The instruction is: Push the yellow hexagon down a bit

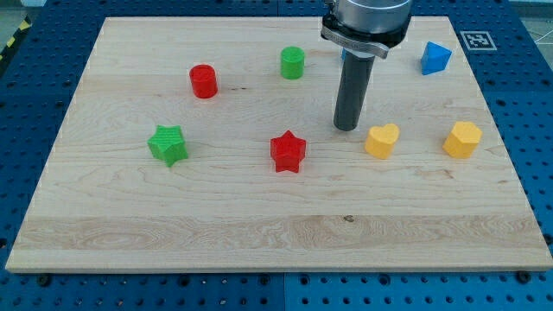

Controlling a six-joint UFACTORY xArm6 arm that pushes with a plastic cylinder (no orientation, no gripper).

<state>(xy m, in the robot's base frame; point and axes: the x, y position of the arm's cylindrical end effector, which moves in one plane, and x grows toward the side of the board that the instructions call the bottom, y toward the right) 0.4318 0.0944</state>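
The yellow hexagon (462,139) lies near the board's right edge, at mid height. My tip (347,128) rests on the board well to the left of it. A yellow heart (382,140) lies between the tip and the hexagon, just right of the tip. The tip touches no block.
A red star (288,152) lies left of the tip. A green star (168,144) is at the view's left, a red cylinder (204,81) and a green cylinder (293,63) toward the top. A blue block (435,58) sits top right. The wooden board (259,233) lies on a blue perforated table.
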